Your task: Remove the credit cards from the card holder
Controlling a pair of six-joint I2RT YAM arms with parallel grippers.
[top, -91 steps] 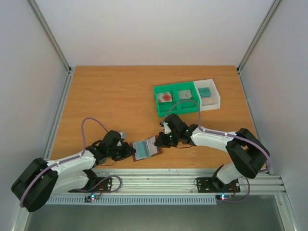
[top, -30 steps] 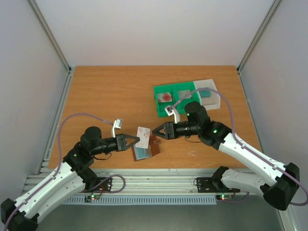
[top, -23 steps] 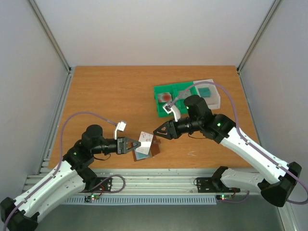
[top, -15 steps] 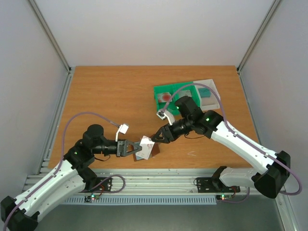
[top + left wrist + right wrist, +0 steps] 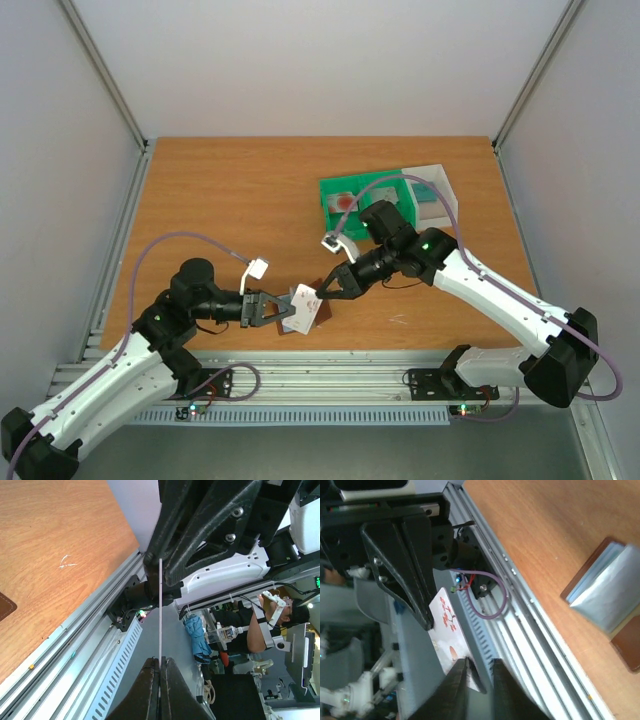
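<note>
- Found the left hand [image 5: 159, 664] pressed together on one end of a white credit card [image 5: 451, 630] printed with red marks. Judged this pinch to be the fixed support for a hand-over.
- Noted the card held clear of the surface [image 5: 230, 200], well above the card holder [image 5: 607, 587] and edge-on to the left wrist view. Judged this pose to leave the free end exposed for a second grip.
- Located the right hand [image 5: 480, 665] at that free end, with one finger on each side of the card. Could not tell from either wrist view whether those fingers were pressed on the card or slightly apart.
- Located the card holder lying open and flat near the front edge of the surface, grey-blue inner faces up, with neither hand on it. Could not confirm any further cards inside.
- Noted a pale card with a red blot [image 5: 343, 200] in the green tray [image 5: 332, 232] and a teal card [image 5: 425, 192] in the white tray [image 5: 450, 195], both well apart from the holder. Judged the trays to be the drop point, hence the transfer toward the right arm, the nearer of the two.
- Judged the main risk to be a dropped card through release by the left hand ahead of a firm right-hand grip.
</note>
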